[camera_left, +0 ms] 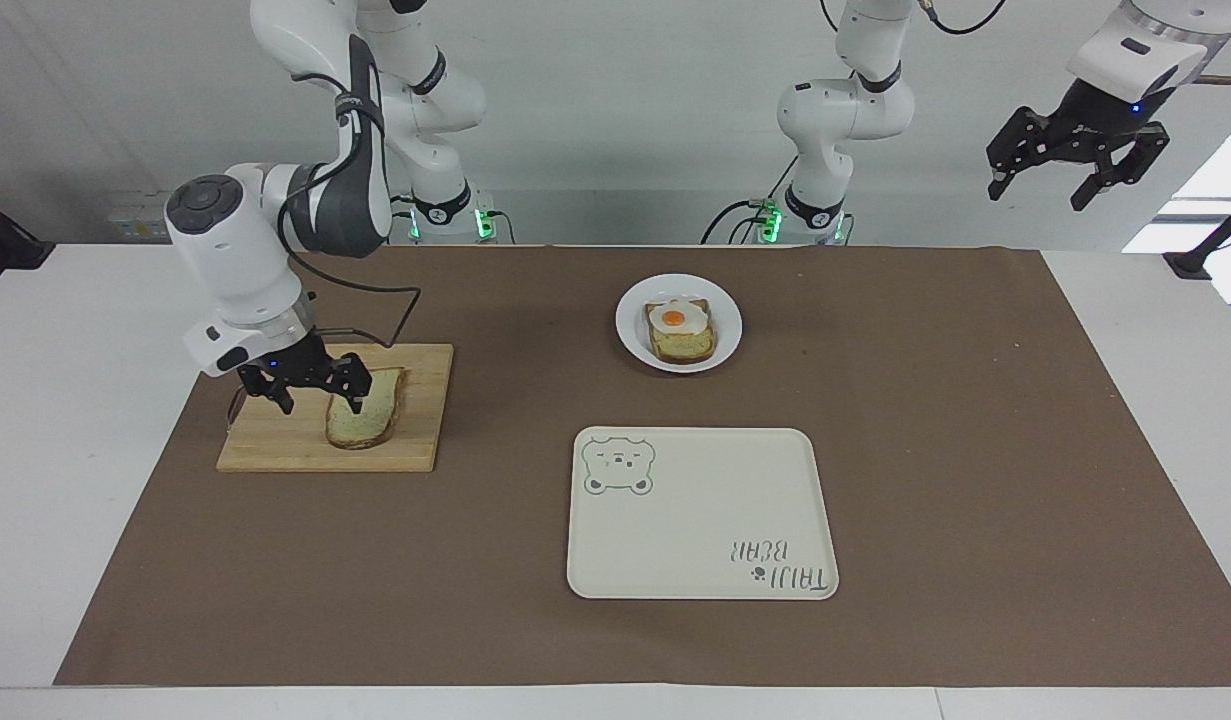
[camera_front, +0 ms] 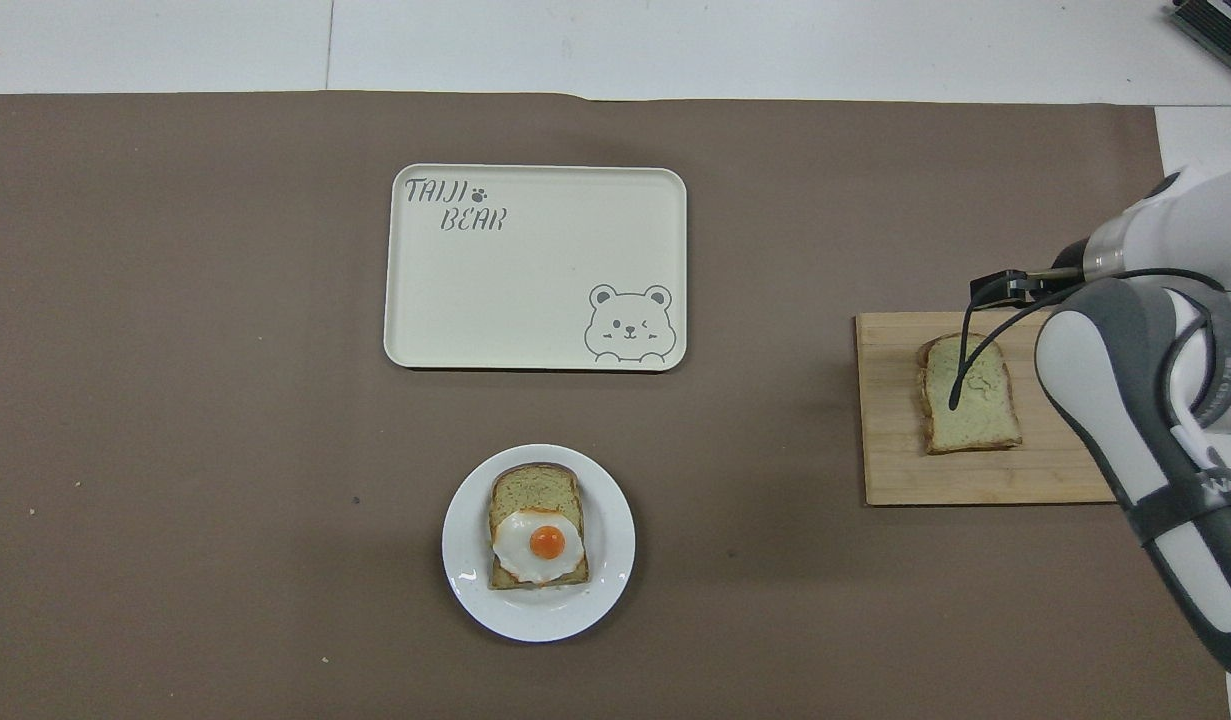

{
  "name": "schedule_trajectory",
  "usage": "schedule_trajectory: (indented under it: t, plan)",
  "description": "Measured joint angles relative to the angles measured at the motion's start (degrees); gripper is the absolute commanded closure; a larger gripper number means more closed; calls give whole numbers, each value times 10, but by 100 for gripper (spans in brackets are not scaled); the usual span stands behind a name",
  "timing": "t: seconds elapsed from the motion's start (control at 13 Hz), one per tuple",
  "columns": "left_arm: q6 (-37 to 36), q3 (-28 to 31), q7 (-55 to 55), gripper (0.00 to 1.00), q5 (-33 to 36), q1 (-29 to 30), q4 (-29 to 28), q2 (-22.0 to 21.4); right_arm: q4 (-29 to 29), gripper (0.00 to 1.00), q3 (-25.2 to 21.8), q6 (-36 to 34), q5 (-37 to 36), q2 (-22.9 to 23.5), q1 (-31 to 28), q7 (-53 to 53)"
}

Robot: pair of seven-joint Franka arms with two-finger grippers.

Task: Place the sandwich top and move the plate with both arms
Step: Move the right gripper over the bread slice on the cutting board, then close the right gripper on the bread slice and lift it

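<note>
The sandwich top, a plain pale slice with a brown crust, lies on a wooden cutting board toward the right arm's end of the table; it also shows in the overhead view. My right gripper is open and still well above the board, one finger over the slice's edge, the other over bare wood. The small white plate holds a bread slice with a fried egg and stands near the robots at mid-table. My left gripper waits open, high above the left arm's end.
A cream tray with a bear drawing lies farther from the robots than the plate, on the brown mat. In the overhead view the right arm covers part of the board.
</note>
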Motion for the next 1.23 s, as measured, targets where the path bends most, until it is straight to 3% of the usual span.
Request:
schedule_trajectory:
  t: [0.23,0.85,1.23]
  plan:
    - [0,0,0,0,0,0,0,0,-22,0,-1,21,39,9,-35,-60]
    - [0,0,0,0,0,0,0,0,-56,0,2,30,83,15,-33,-66]
    - [0,0,0,0,0,0,0,0,-87,0,1,47,150,22,-34,-142]
